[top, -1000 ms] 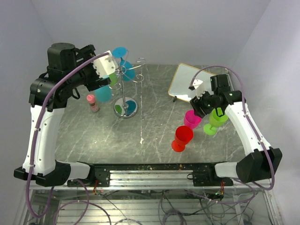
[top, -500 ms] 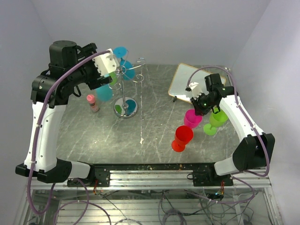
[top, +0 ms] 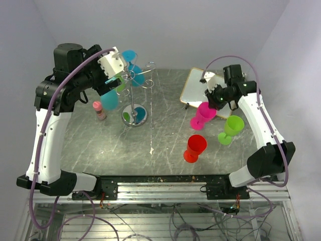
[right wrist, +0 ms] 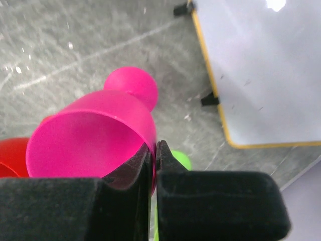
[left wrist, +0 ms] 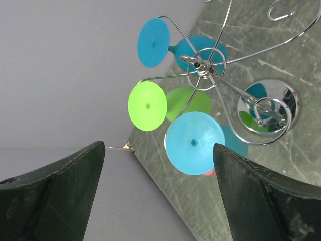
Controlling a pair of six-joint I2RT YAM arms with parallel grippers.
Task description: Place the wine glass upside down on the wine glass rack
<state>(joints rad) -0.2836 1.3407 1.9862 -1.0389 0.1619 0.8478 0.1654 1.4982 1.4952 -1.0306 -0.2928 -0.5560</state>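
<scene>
The silver wire wine glass rack (top: 133, 95) stands at the back left of the table; blue and green glasses hang upside down on it (left wrist: 194, 142). My left gripper (top: 114, 79) is open and empty, just left of the rack's top. My right gripper (top: 216, 100) is shut on the rim of a pink wine glass (top: 203, 114) and holds it tilted above the table. In the right wrist view the fingers (right wrist: 165, 165) pinch the pink glass's wall (right wrist: 95, 135). A red glass (top: 194, 148) and a green glass (top: 230, 128) stand upright on the table.
A white board with a yellow edge (top: 198, 88) lies at the back right. A small pink bottle (top: 99, 110) stands left of the rack. The rack's round shiny base (top: 134, 116) sits on the grey marbled table (top: 155, 135).
My right gripper has lifted the pink glass off the table and moved it up and back, tilting it. My left gripper has stayed by the rack.
</scene>
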